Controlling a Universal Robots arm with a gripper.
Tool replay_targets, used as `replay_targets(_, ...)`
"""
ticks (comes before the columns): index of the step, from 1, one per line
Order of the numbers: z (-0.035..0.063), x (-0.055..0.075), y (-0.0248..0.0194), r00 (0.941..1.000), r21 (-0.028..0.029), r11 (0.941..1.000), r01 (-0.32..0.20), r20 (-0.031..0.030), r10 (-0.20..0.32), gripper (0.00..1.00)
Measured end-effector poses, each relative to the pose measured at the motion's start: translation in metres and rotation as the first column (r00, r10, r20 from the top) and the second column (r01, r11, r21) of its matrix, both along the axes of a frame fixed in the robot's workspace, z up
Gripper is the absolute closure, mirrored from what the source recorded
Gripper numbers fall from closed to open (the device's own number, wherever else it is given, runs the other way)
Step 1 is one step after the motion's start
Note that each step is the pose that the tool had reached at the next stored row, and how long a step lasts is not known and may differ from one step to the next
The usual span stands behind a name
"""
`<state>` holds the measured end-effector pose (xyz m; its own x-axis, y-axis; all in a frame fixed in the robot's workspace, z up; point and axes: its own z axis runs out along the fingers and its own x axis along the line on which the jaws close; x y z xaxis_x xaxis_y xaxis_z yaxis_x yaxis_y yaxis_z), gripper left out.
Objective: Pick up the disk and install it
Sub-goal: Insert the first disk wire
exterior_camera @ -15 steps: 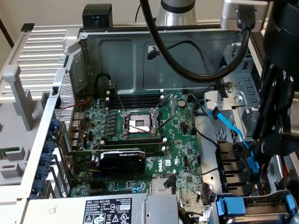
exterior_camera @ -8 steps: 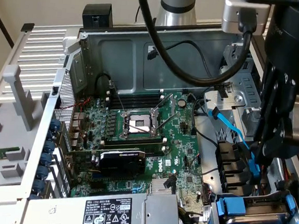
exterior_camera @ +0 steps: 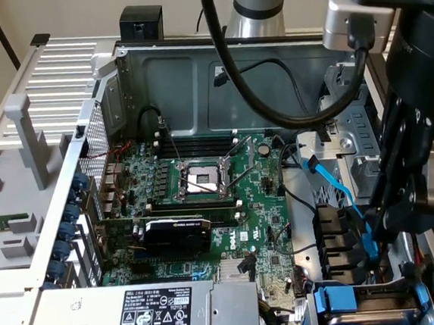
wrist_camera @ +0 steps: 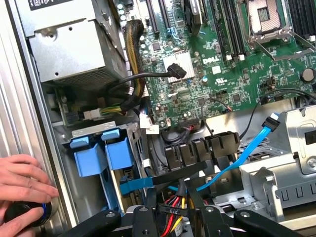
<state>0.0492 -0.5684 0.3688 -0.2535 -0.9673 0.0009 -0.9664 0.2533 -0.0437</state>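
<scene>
Both jaws of the gripper (exterior_camera: 382, 226) look to be down among the cables, with no disk held, beside the blue-framed drives (exterior_camera: 341, 309), toward the exterior view's right of the motherboard (exterior_camera: 221, 201).

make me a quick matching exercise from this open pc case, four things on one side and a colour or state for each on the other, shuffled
Things:
1. motherboard
2. flat data cable
3. power supply box
4. person's hand

Descriptions:
A. rests on a black round knob
B. grey metal with a black-and-white label
C. green
D. light blue

Pairs: 1-C, 2-D, 3-B, 4-A
</scene>
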Motion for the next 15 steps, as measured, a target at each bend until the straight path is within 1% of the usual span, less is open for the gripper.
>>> replay_targets(2,0.0000,0.000,0.0000,1.0000,-0.0020,1.0000,0.000,0.0022,0.000,0.63)
replay_targets(4,0.0001,0.000,0.0000,1.0000,-0.0038,1.0000,0.000,0.0060,0.000,0.63)
replay_targets(5,0.0010,0.000,0.0000,1.0000,-0.0047,1.0000,0.000,0.0077,0.000,0.56)
replay_targets(7,0.0051,0.000,0.0000,1.0000,-0.0051,1.0000,0.001,0.0088,-0.001,0.56)
replay_targets(10,0.0144,0.000,-0.0009,1.0000,-0.0053,1.0000,0.001,0.0092,-0.001,0.56)
replay_targets(11,0.0179,0.000,-0.0018,1.0000,-0.0050,1.0000,0.001,0.0093,-0.001,0.56)
replay_targets(13,0.0253,0.000,-0.0054,1.0000,-0.0052,1.0000,0.001,0.0093,-0.001,0.56)
replay_targets(15,0.0301,0.000,-0.0106,1.0000,-0.0052,1.0000,0.001,0.0093,-0.001,0.56)
